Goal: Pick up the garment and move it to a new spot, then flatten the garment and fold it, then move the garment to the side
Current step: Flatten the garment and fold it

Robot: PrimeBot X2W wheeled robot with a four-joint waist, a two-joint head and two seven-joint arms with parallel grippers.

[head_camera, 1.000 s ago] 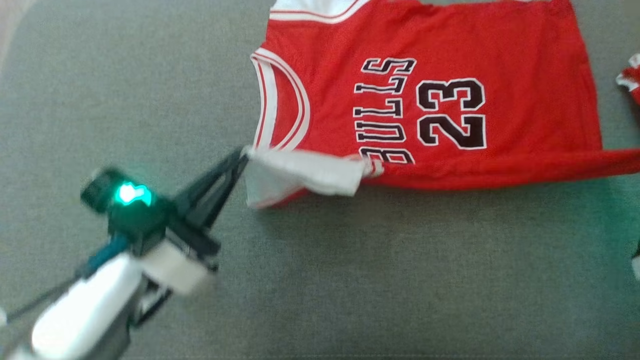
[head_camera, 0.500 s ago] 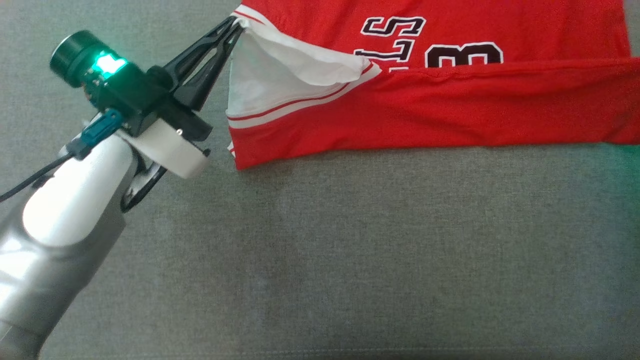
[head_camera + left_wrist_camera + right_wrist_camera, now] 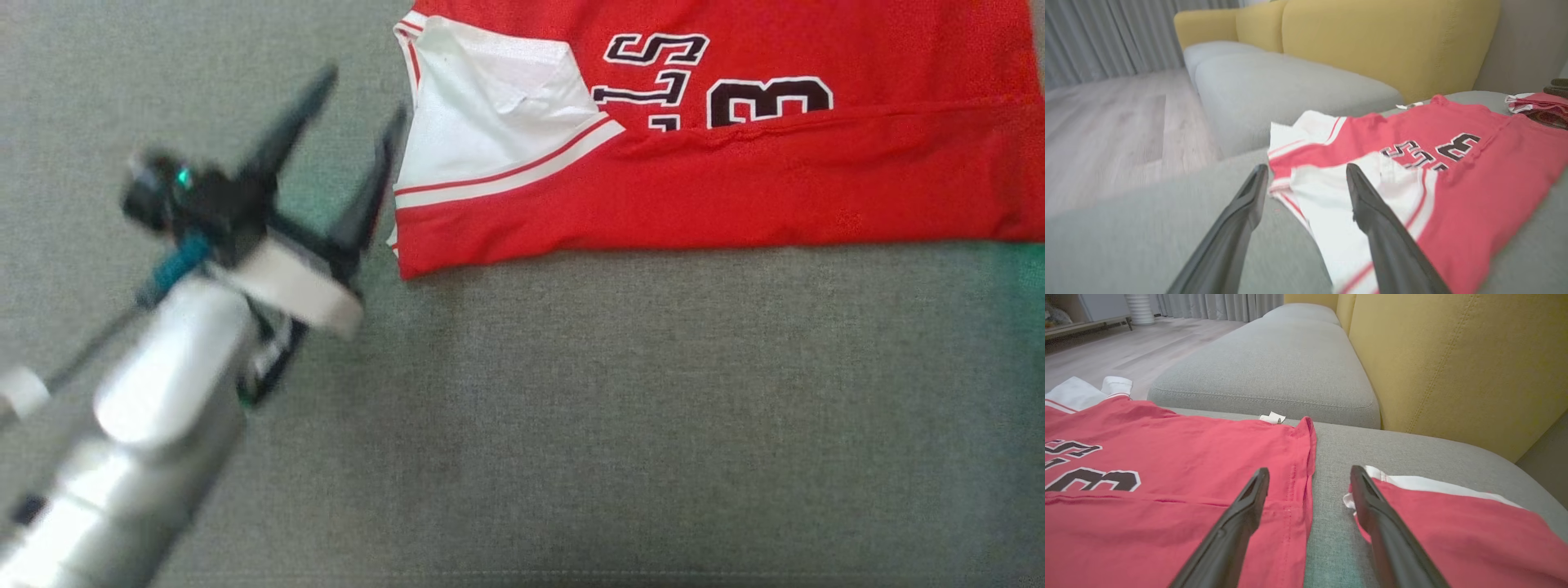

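The garment (image 3: 775, 188) is a red jersey with white trim and black lettering, lying on the grey cushion with its near side folded up over the print. The white inside of the turned corner (image 3: 490, 106) faces up. My left gripper (image 3: 363, 94) is open just left of that corner, holding nothing. In the left wrist view the left gripper (image 3: 1306, 167) has one finger over the jersey (image 3: 1474, 196) and one over bare cushion. The right gripper (image 3: 1309, 468) is open above the hem edge of the jersey (image 3: 1167, 457), empty.
The grey sofa cushion (image 3: 571, 425) spreads out toward me. A second red and white garment (image 3: 1453, 522) lies just right of the jersey's hem. A yellow backrest (image 3: 1453, 355) rises behind, and a wooden floor (image 3: 1106, 122) lies beyond the cushion's edge.
My left gripper, shut on the jersey's corner before, has opened and drawn back to the left. The folded flap has dropped flat onto the jersey.
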